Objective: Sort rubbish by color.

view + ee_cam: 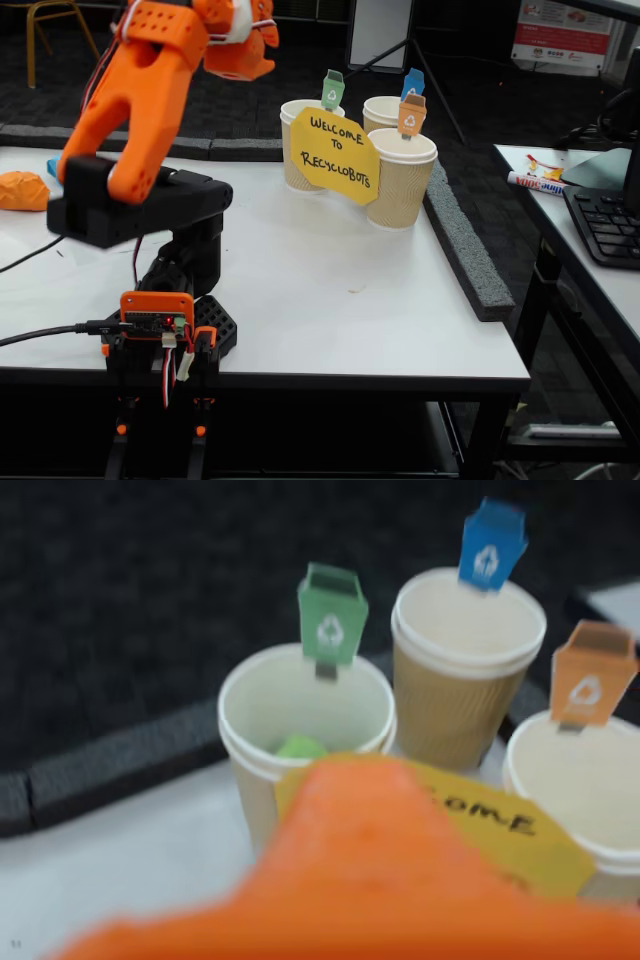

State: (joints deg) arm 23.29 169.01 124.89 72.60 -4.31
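Note:
A pale green wad (300,747) lies inside the white cup with the green tag (305,695). In the fixed view an orange wad (22,190) rests at the table's far left, and a sliver of light blue wad (52,165) peeks out behind the arm next to it. My orange gripper (258,35) hangs high, left of and above the cups (400,185). In the wrist view it is a blurred orange mass (365,820) low in the frame, in front of the cups. Whether its jaws are open or shut does not show; nothing is seen in them.
A brown cup with a blue tag (465,680) and a cup with an orange tag (580,790) stand beside the green-tag cup, behind a yellow sign (335,155). A grey foam strip (465,255) edges the table. A keyboard (605,220) sits on the neighbouring desk.

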